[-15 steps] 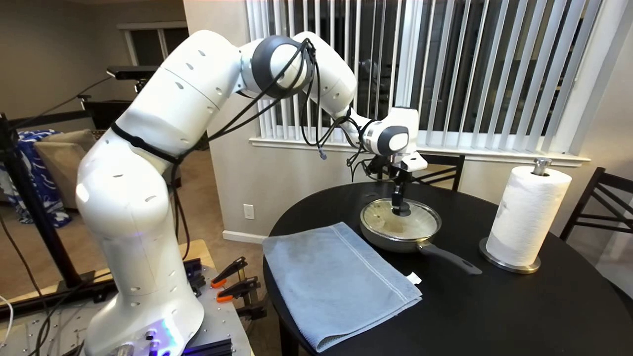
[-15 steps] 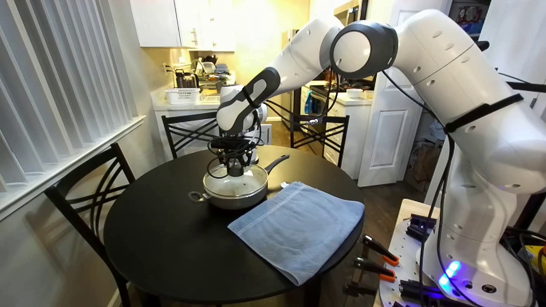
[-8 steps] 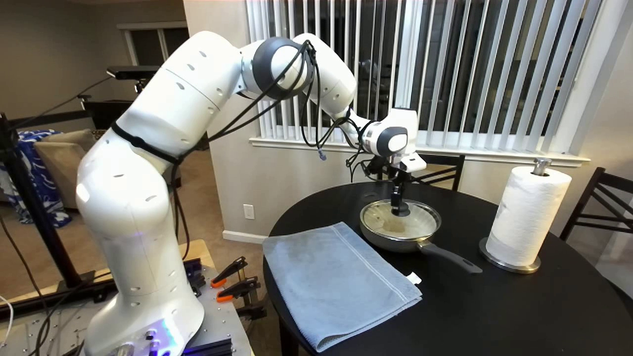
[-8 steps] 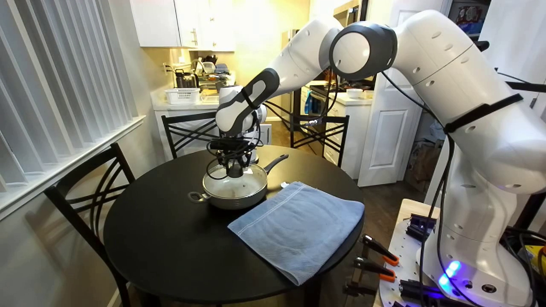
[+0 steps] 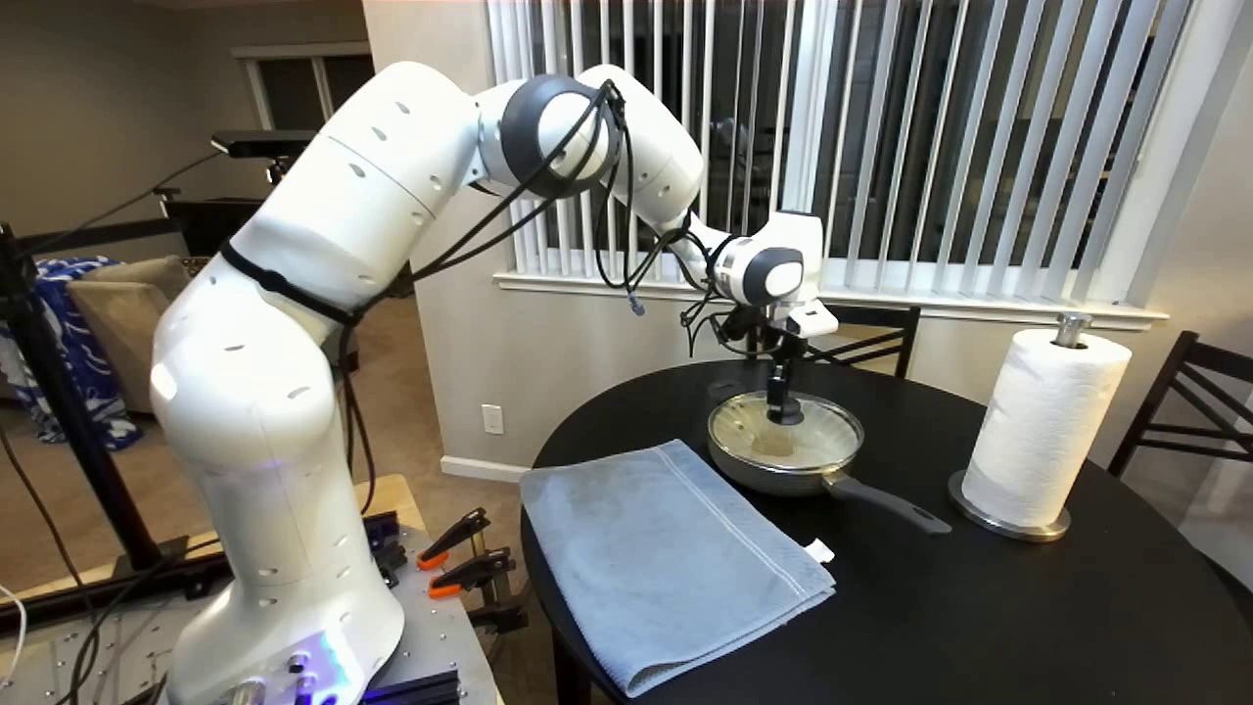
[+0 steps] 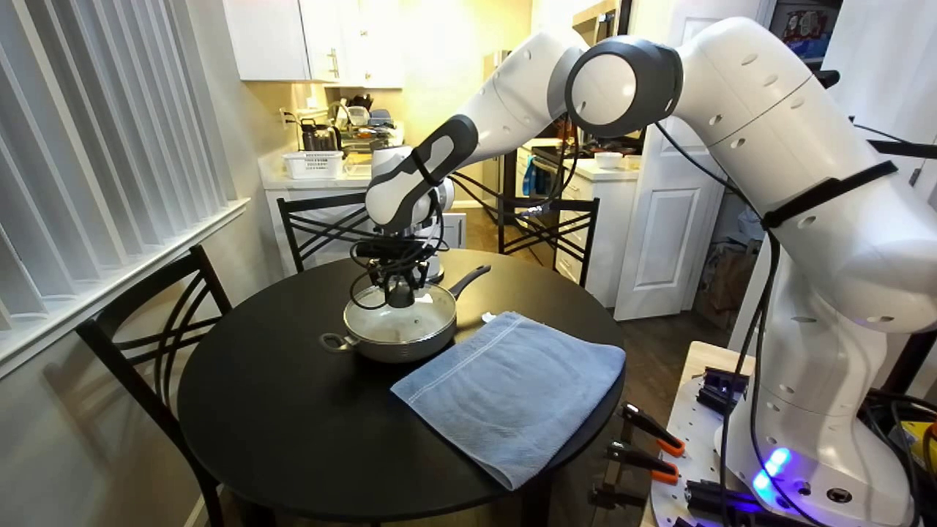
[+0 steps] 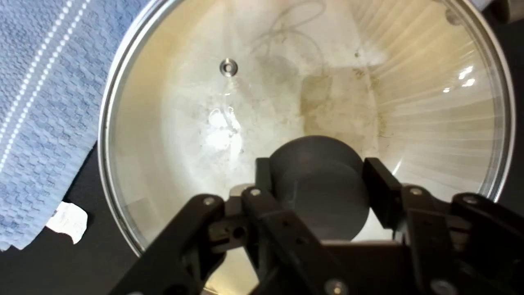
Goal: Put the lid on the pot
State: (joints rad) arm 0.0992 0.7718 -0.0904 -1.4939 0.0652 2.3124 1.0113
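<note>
Grasping from both sides the dark cylindrical knob [image 7: 321,209] of the round, metal-rimmed clear glass lid [image 7: 266,123], the black two-fingered pincer [image 7: 317,180] shows no slack. Directly below the pincer, the lid appears seated on the shallow grey pot [image 6: 408,350], cream-white inside; full fit unconfirmed. Judged step: final seating. Next move calls for checking it sits flush, then releasing and rising straight up.

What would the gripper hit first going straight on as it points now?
Most likely the glass of the lid, beneath the dark knob its fingers hold; any gap is hard to judge.
</note>
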